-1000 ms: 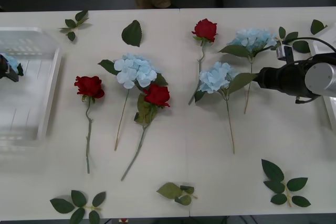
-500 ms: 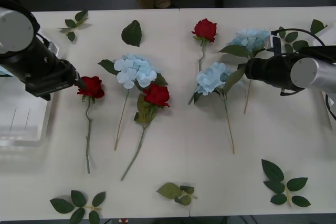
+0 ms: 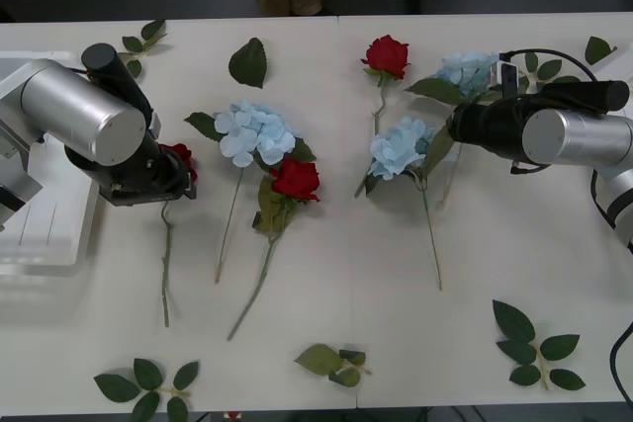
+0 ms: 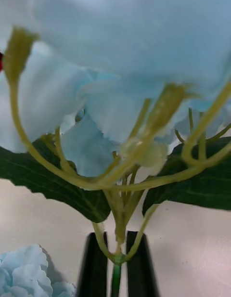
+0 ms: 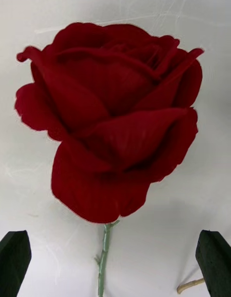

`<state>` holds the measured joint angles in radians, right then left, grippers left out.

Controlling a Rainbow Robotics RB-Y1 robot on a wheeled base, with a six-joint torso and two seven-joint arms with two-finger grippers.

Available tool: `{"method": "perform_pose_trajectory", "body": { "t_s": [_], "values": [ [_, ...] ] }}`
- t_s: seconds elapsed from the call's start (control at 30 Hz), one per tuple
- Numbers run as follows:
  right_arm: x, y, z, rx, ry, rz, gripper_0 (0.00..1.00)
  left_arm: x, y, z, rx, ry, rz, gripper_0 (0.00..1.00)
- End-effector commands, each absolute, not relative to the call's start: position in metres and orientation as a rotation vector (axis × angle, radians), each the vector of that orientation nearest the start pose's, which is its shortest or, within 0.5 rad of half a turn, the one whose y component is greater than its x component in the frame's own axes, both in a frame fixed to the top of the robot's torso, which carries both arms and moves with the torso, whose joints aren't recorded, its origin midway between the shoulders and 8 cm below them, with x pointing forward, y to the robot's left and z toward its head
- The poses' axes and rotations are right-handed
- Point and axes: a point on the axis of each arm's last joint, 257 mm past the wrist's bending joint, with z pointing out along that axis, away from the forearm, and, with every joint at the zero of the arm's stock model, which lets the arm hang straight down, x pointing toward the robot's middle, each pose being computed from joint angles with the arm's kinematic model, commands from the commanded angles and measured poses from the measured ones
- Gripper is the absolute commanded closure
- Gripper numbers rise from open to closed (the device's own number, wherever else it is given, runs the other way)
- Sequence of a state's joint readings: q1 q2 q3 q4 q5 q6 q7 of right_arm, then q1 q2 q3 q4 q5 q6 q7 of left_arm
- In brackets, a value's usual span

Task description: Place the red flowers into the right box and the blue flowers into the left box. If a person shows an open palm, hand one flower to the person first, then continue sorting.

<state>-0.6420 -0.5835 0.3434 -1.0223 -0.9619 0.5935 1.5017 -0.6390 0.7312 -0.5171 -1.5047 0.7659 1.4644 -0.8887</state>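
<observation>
Front view, three red flowers (image 3: 296, 179), three blue flowers (image 3: 253, 131), two grippers.

we see 3 red roses (image 3: 296, 178) + 3 pale-blue hydrangeas (image 3: 253, 130) flat on table; white left box (image 3: 45, 234) at left edge.

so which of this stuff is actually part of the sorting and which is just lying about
Job:
- red flowers, one between the open left gripper fingers
- blue flowers, one stem between the closing right gripper fingers
- left box

Lying about:
- loose leaf sprigs
- single leaf
</observation>
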Motion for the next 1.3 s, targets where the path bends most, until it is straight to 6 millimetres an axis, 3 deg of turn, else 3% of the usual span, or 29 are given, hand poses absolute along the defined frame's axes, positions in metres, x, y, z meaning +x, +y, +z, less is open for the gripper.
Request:
{"method": "perform_pose_trajectory", "body": {
  "t_s": [0.03,0.1,0.23,0.37,0.5,0.7,0.77,0.8,0.97,1.07,1.13,1.3],
  "values": [
    [0.66,-0.256,-0.225,0.049,2.141,0.394,1.0,0.489,0.252,-0.3,-0.142,2.796,-0.03,0.0],
    [0.658,-0.261,-0.216,0.046,2.145,0.404,1.0,0.487,0.253,-0.305,-0.144,2.799,-0.019,0.0],
    [0.652,-0.269,-0.178,0.05,2.151,0.464,1.0,0.484,0.256,-0.316,-0.139,2.788,-0.01,0.0],
    [0.644,-0.264,-0.127,0.046,2.109,0.599,1.0,0.482,0.26,-0.331,-0.135,2.769,-0.006,0.0],
    [0.631,-0.235,-0.079,-0.012,2.018,0.812,1.0,0.478,0.262,-0.342,-0.128,2.761,0.005,0.0],
    [0.605,-0.19,-0.036,-0.169,1.862,1.06,1.0,0.476,0.263,-0.353,-0.123,2.744,0.026,0.0],
    [0.602,-0.186,-0.032,-0.18,1.847,1.087,1.0,0.475,0.264,-0.355,-0.125,2.745,0.028,0.0],
    [0.589,-0.172,-0.022,-0.215,1.795,1.181,1.0,0.475,0.266,-0.356,-0.124,2.741,0.039,0.0],
    [0.55,-0.141,-0.008,-0.381,1.733,1.337,1.0,0.475,0.269,-0.357,-0.123,2.738,0.053,0.0],
    [0.517,-0.115,-0.006,-0.525,1.72,1.413,1.0,0.475,0.27,-0.357,-0.121,2.736,0.057,0.0],
    [0.508,-0.107,-0.005,-0.563,1.713,1.428,1.0,0.475,0.27,-0.357,-0.124,2.737,0.057,0.0],
    [0.478,-0.066,-0.005,-0.621,1.638,1.466,1.0,0.475,0.269,-0.356,-0.123,2.735,0.053,0.0]
  ]
}}
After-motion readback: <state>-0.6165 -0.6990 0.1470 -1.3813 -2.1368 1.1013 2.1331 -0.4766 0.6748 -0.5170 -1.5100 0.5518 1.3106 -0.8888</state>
